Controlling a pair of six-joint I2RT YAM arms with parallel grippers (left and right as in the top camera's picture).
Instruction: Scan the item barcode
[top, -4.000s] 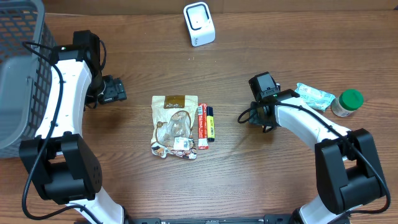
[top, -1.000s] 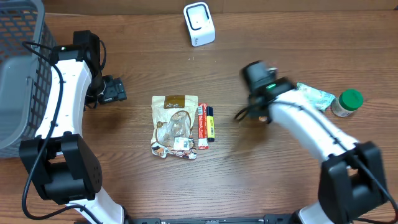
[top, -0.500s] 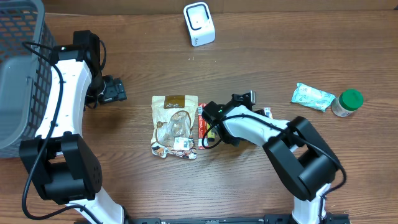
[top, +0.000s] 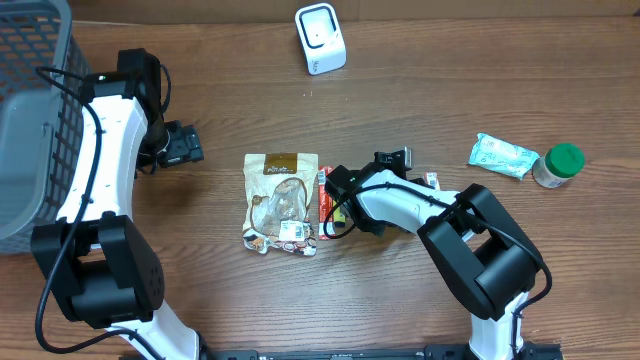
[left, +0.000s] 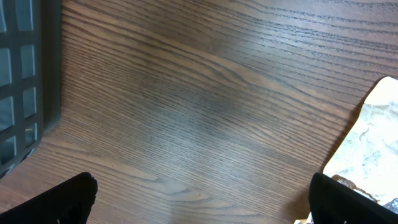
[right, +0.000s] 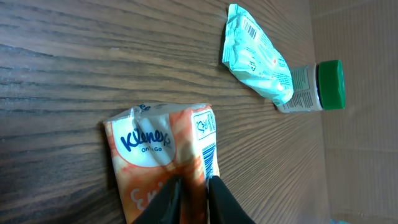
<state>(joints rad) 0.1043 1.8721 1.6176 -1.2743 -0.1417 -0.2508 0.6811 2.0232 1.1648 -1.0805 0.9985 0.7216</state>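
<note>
The right arm (top: 405, 203) has swung in from the right side to the middle of the desk (top: 220, 310), and its fingers (right: 169, 196) now pinch the near edge of the tissue pack (right: 163, 149), which stands on edge there – so a lift toward the scanner (top: 320, 38) seems next – while the left fingers (left: 65, 200) stand wide apart, idle.

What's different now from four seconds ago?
The right arm folded, elbow swinging left to the centre; the right gripper pinches an orange-and-white Kleenex tissue pack, hidden earlier. Left arm, brown snack pouch, white scanner and mint packet stayed put.

Overhead looks straight down; wrist cameras hug table (top: 500, 80).
</note>
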